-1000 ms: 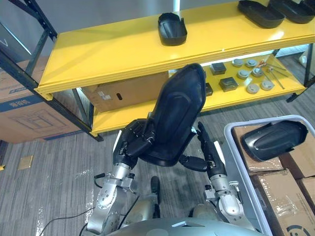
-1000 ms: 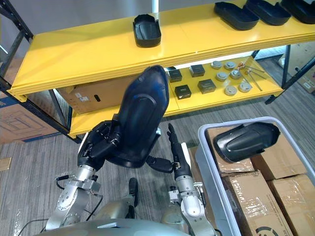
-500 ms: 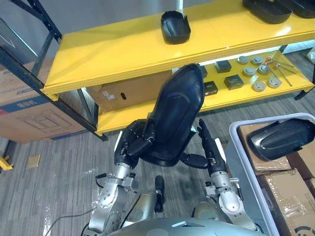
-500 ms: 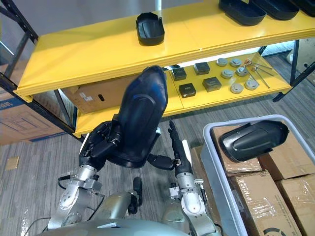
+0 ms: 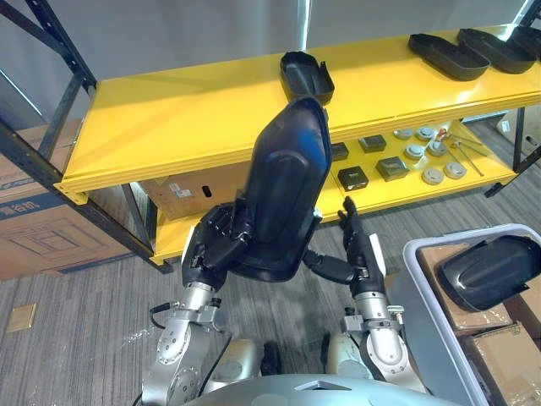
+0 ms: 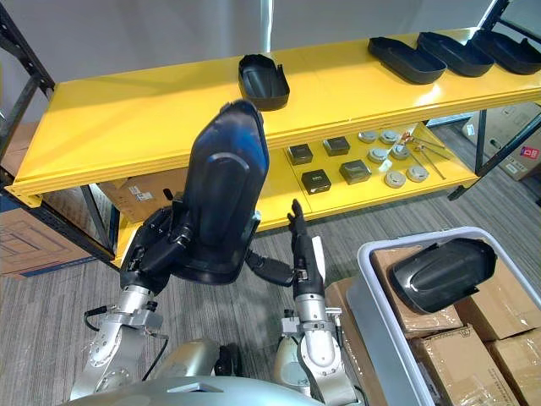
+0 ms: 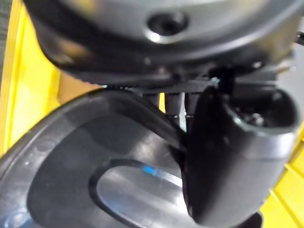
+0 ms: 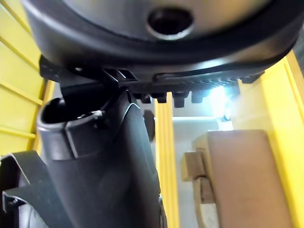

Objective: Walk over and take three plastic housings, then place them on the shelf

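At centre frame, held upright: a large black plastic housing (image 5: 283, 190), its rounded top overlapping the front edge of the yellow shelf (image 5: 169, 118). Gripped at its lower left rim by the left hand (image 5: 215, 245), fingers curled round the edge. At the lower right, the right hand (image 5: 357, 254), open and empty, fingers straight and pointing up just beside the shell, thumb reaching towards its bottom rim. Same grip as a second ago, but with the whole view shifted: more of the upper deck in sight, and the held shell's top now further across the deck's edge. On that deck, at top centre, a smaller housing (image 5: 307, 76); at upper right, further housings (image 5: 456, 55) side by side. On the lower deck, a cardboard box (image 5: 182, 188) at left and small parts (image 5: 393, 165) at right. In the lower right corner, nearer the frame's edge than before, a grey bin (image 5: 412, 254) with another housing (image 5: 490, 272) lying on cartons (image 5: 507, 347).
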Robot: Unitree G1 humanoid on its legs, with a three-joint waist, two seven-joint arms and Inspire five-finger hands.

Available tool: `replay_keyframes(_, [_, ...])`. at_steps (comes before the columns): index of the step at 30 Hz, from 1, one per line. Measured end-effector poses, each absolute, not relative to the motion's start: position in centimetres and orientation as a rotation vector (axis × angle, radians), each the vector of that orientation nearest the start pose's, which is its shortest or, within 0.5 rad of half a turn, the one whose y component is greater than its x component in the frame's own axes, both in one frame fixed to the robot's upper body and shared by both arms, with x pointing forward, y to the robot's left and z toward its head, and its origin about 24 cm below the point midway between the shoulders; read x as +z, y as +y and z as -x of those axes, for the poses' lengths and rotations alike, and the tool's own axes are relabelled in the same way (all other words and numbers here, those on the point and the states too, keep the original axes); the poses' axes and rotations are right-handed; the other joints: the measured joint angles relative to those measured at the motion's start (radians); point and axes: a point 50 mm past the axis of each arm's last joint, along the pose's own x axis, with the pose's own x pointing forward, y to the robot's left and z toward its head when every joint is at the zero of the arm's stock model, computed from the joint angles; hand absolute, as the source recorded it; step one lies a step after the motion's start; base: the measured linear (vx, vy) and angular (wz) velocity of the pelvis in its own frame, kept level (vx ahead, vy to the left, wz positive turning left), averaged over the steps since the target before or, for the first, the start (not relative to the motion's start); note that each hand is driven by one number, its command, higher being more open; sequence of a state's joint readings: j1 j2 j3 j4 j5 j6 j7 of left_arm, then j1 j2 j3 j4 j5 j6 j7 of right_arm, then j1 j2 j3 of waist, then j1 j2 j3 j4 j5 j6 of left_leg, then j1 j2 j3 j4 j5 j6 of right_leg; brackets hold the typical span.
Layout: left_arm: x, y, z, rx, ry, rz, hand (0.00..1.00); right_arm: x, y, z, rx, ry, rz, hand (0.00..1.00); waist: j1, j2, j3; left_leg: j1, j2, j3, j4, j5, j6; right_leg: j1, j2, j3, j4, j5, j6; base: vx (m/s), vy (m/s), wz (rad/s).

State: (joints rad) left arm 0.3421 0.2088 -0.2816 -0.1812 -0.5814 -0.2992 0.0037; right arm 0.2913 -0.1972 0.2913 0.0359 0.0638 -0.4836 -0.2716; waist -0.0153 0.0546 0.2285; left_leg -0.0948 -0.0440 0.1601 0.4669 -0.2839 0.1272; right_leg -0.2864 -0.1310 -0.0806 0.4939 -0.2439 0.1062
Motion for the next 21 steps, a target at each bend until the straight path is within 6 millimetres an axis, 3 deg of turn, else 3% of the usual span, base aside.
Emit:
replay_keyframes(2, [3.2,14.5,-17.7,-0.079,-0.054,0.458,0.0,2.6,-14.9,-17.7,-0.063,-0.207,0.001,1.0,-0.021,-0.005,0.0,0.033,-0.01,-0.033,-0.005,-0.014,-0.033,-0.033,0.031,0.041,-0.085,0.088,0.006,0.32,-0.062,0.57])
replay_keyframes(3, [3.2,14.6,-17.7,-0.079,-0.062,0.461,0.0,3.7,-15.2,-17.5,-0.076,-0.269,-0.008,1.0,-0.03,-0.012,-0.001,0.047,-0.022,-0.066,0.009,-0.045,-0.054,-0.045,0.026,0.059,-0.064,0.107,-0.01,0.31,-0.122,0.82])
replay_keyframes(5, [3.2,14.6,-17.6,-0.079,-0.066,0.473,0.0,5.0,-15.5,-17.5,-0.094,-0.349,-0.009,1.0,-0.037,-0.019,-0.021,0.07,-0.037,-0.113,0.015,-0.081,-0.063,-0.036,0.015,0.041,-0.036,0.109,-0.018,0.34,-0.184,0.87])
replay_keyframes(6, [3.2,14.6,-17.5,-0.07,-0.06,0.497,0.0,5.9,-16.0,-17.7,-0.103,-0.405,0.01,1.0,-0.04,-0.012,-0.057,0.078,-0.033,-0.153,0.008,-0.108,-0.065,-0.026,0.011,0.007,-0.026,0.134,-0.045,0.55,-0.29,0.85])
replay_keyframes(7, [3.0,14.6,-17.4,-0.045,-0.052,0.514,0.0,6.7,-16.4,-18.1,-0.094,-0.449,0.031,1.0,-0.035,0.007,-0.085,0.119,0.002,-0.157,-0.038,-0.115,-0.081,0.012,0.022,-0.03,-0.052,0.143,-0.057,0.5,-0.251,0.8])
replay_keyframes(8, [3.0,14.6,-17.4,-0.03,-0.052,0.52,0.0,7.0,-16.6,-18.4,-0.09,-0.468,0.041,1.0,-0.027,0.009,-0.094,0.134,0.03,-0.144,-0.038,-0.103,-0.096,0.035,0.031,-0.056,-0.083,0.165,-0.075,0.52,-0.248,0.62])
replay_keyframes(9, [3.2,14.5,-17.7,-0.024,-0.063,0.524,0.0,7.6,-17.0,-18.9,-0.092,-0.499,0.052,1.0,-0.028,0.034,-0.105,0.126,0.059,-0.127,0.0,-0.087,-0.125,0.06,0.036,-0.09,-0.096,0.172,-0.097,0.48,-0.233,0.69])
replay_keyframes(10, [3.5,14.4,-18.1,-0.016,-0.079,0.531,0.0,8.5,-17.8,-19.6,-0.11,-0.541,0.064,1.0,-0.021,0.035,-0.106,0.087,0.087,-0.079,0.095,-0.038,-0.168,0.115,0.038,-0.117,-0.143,0.167,-0.107,0.45,-0.228,0.67])
replay_keyframes(13, [3.8,14.3,-18.6,-0.019,-0.096,0.527,0.0,9.6,-18.5,-19.8,-0.143,-0.59,0.058,1.0,-0.009,0.02,-0.096,0.065,0.134,-0.011,0.153,-0.037,-0.168,0.239,0.032,-0.154,-0.251,0.169,-0.108,0.38,-0.178,0.47])
replay_keyframes(14, [3.9,14.4,-18.6,-0.017,-0.099,0.527,0.0,10.4,-18.5,-19.9,-0.15,-0.626,0.042,1.0,-0.008,0.008,-0.089,0.061,0.145,0.004,0.107,-0.037,-0.169,0.284,0.026,-0.162,-0.288,0.169,-0.108,0.28,-0.062,0.25])
replay_keyframes(16, [4.1,14.3,-18.9,-0.028,-0.113,0.522,0.0,12.0,-18.5,-20.0,-0.153,-0.7,0.013,1.0,0.002,0.01,-0.087,0.017,0.151,0.003,-0.016,-0.024,-0.18,0.331,0.006,-0.168,-0.341,0.172,-0.104,0.29,0.017,0.16])
replay_keyframes(18, [4.5,14.1,-19.2,-0.048,-0.134,0.528,0.0,12.7,-18.6,-20.2,-0.168,-0.735,0.005,1.0,0.01,0.011,-0.081,-0.038,0.171,-0.019,-0.079,0.03,-0.195,0.374,-0.006,-0.174,-0.369,0.174,-0.1,0.2,0.098,0.01])
replay_keyframes(20, [5.0,13.8,-19.3,-0.065,-0.159,0.547,0.0,12.7,-18.8,-20.2,-0.178,-0.739,0.009,1.0,0.022,0.028,-0.077,-0.054,0.199,-0.039,-0.135,0.157,-0.205,0.413,-0.005,-0.16,-0.373,0.164,-0.065,0.17,0.19,-0.31])
replay_keyframes(21, [5.6,13.5,-19.3,-0.07,-0.184,0.561,0.0,12.8,-18.9,-20.2,-0.172,-0.742,0.018,1.0,0.028,0.064,-0.08,-0.054,0.217,-0.06,-0.166,0.295,-0.226,0.427,0.01,-0.142,-0.367,0.144,-0.02,0.18,0.296,-0.4])
